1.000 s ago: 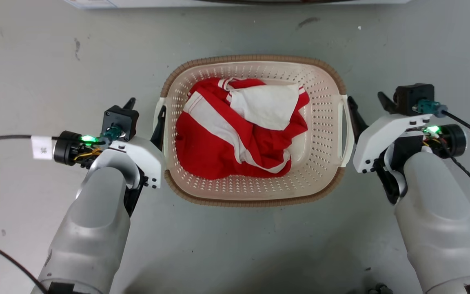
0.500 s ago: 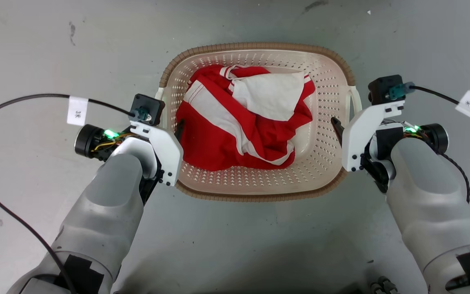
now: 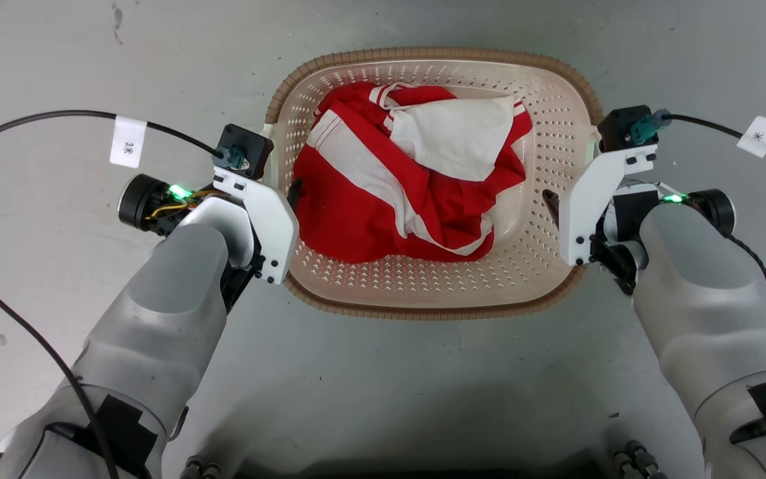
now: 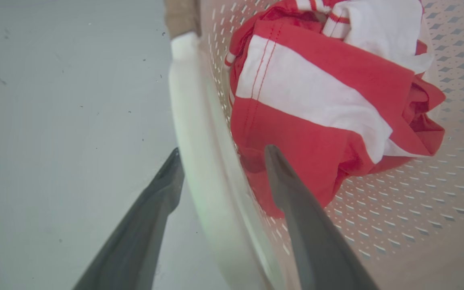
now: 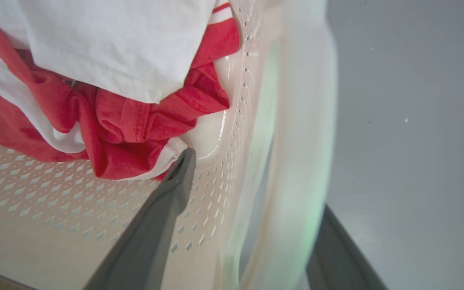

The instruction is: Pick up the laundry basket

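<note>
On the head view, a second ago my claws sat outside the laundry basket (image 3: 423, 311). Now the left gripper (image 3: 283, 193) and right gripper (image 3: 566, 199) each straddle a side wall, with the basket between them. Left wrist view: fingers apart, white handle (image 4: 199, 141) between, red cloth (image 4: 296, 161) just past the inner tip. Right wrist view: the same, apart, nothing clamped. I judge closing comes next.
</note>
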`<state>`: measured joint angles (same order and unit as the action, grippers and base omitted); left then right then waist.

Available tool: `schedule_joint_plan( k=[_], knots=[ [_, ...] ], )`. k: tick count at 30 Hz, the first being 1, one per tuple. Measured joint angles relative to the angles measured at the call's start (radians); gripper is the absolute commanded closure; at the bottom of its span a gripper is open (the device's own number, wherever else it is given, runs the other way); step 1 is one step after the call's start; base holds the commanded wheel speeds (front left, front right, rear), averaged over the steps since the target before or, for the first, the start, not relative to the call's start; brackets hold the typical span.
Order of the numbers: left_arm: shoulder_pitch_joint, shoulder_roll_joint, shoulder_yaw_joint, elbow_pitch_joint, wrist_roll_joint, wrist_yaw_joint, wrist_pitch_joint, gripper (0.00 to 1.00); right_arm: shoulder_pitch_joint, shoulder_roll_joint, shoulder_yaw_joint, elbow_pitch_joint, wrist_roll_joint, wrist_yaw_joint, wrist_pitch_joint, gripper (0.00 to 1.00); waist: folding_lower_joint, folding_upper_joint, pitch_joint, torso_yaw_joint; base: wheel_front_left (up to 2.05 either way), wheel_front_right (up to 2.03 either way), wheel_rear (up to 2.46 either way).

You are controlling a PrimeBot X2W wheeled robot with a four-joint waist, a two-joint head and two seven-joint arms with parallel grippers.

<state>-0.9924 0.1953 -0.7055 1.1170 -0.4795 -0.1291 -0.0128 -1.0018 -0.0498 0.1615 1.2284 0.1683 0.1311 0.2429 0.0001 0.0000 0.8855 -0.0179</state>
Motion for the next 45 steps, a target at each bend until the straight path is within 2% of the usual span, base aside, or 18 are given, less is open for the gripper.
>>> schedule_joint_plan(
  k=[7, 8, 9, 10, 11, 20, 29, 35, 40, 45],
  knots=[
    [-0.02, 0.013, -0.073, -0.002, -0.072, 0.0, 0.004, 0.0, -0.025, 0.0, -0.003, 0.023, -0.001, 0.0, -0.022, 0.0, 0.0, 0.0, 0.018, 0.003, 0.0, 0.0, 0.0],
    [-0.021, 0.013, -0.083, -0.002, -0.081, 0.0, 0.007, 0.38, -0.026, 0.0, -0.005, 0.027, -0.002, 0.0, -0.027, 0.0, 0.0, 0.0, 0.019, 0.004, 0.0, 0.0, 0.0],
    [-0.022, 0.013, -0.092, -0.002, -0.094, 0.0, 0.013, 1.0, -0.026, 0.0, -0.005, 0.029, -0.003, 0.0, -0.032, 0.0, -0.0001, 0.0, 0.021, 0.005, 0.0, 0.0, 0.0],
    [-0.023, 0.013, -0.102, -0.003, -0.101, 0.0, 0.012, 1.0, -0.028, 0.0, -0.004, 0.032, -0.003, 0.0, -0.03, 0.62, -0.0001, 0.0, 0.022, 0.007, 0.0, 0.0, 0.0],
    [-0.026, 0.012, -0.113, -0.004, -0.109, 0.0, 0.01, 1.0, -0.029, 0.0, -0.002, 0.033, -0.001, 0.0, -0.026, 1.0, 0.0, 0.0, 0.023, 0.01, 0.0, 0.0, 0.0],
    [-0.037, 0.025, -0.201, -0.023, -0.203, 0.001, 0.028, 1.0, -0.045, -0.001, -0.004, 0.048, -0.028, -0.002, -0.027, 1.0, -0.0001, 0.0, 0.009, 0.018, 0.0, 0.0, 0.0],
    [0.007, 0.051, -0.323, -0.071, -0.312, 0.001, 0.108, 1.0, -0.01, -0.001, -0.006, 0.059, -0.054, -0.002, 0.037, 1.0, -0.0001, 0.0, -0.094, 0.018, 0.0, 0.0, 0.0],
    [0.046, 0.094, -0.447, -0.144, -0.393, 0.002, 0.229, 1.0, 0.026, 0.004, 0.026, 0.061, -0.075, -0.002, 0.175, 1.0, -0.0001, 0.0, -0.211, 0.016, 0.0, 0.0, 0.0],
    [0.077, 0.146, -0.52, -0.237, -0.506, 0.004, 0.35, 1.0, 0.054, 0.006, 0.087, 0.061, -0.012, -0.002, 0.318, 1.0, -0.0002, 0.0, -0.329, 0.016, 0.0, 0.0, 0.0],
    [0.105, 0.205, -0.551, -0.325, -0.596, 0.004, 0.461, 1.0, 0.081, 0.01, 0.162, 0.05, 0.044, -0.002, 0.429, 1.0, -0.0003, 0.0, -0.458, 0.014, 0.0, 0.0, 0.0]
  ],
)
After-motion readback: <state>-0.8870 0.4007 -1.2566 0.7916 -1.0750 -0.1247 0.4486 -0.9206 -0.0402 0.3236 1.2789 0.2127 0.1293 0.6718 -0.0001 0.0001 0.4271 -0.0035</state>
